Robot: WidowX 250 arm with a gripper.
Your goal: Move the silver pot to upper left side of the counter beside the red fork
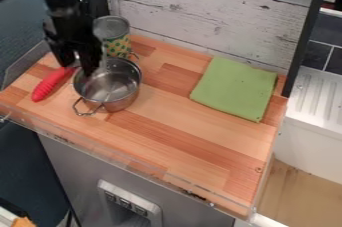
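The black gripper (78, 65) hangs down at the upper left of the counter, over the left rim of the silver pot and the upper end of the red fork. Its fingers stand apart, so it is open. The silver pot (117, 98) stands upright and empty, with one wire handle toward the front left and the other at the back. Just left of the pot lies the red fork (47, 87), its red handle slanting down to the left; the gripper hides much of its upper end.
Behind the pot a tin can (116, 42) with a green and yellow pattern stands near the back wall. A folded green cloth (235, 89) lies on the right half of the wooden counter (180, 131). A low clear edge runs along the counter's front and left sides.
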